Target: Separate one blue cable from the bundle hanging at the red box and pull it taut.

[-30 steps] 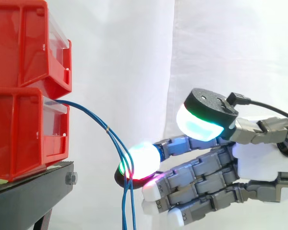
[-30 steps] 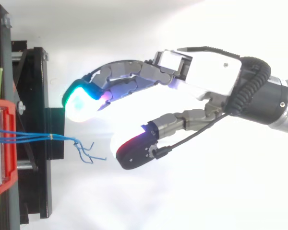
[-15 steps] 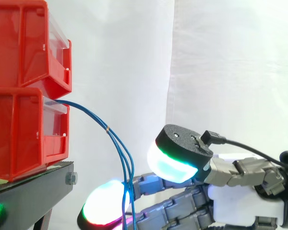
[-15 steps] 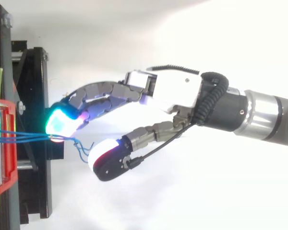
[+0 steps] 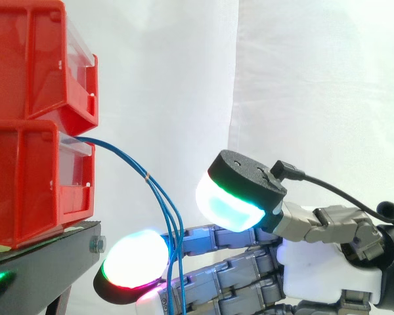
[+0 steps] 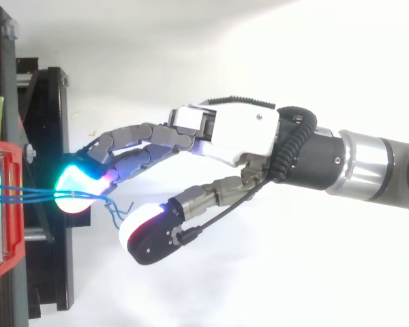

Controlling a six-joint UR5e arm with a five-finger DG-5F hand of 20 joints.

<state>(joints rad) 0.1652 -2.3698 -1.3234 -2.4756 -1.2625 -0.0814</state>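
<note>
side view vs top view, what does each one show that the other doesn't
Side view: how the red bins stack, upper bin on lower bin, and how the blue cables leave the lower bin's front, arch down and hang across the fingers of the hand.

Top view: the cables' loose ends curling in the gap between the fingers and the thumb, which stand apart, and the arm reaching in from the right.

Both: the hand open at the cables, beside the black stand, with nothing gripped yet.

Hand [image 6: 238,133]: white palm shell, grey segmented fingers [image 6: 136,136], glowing white, cyan and red pads [image 5: 136,259], black-and-silver arm [image 6: 365,163].
</note>
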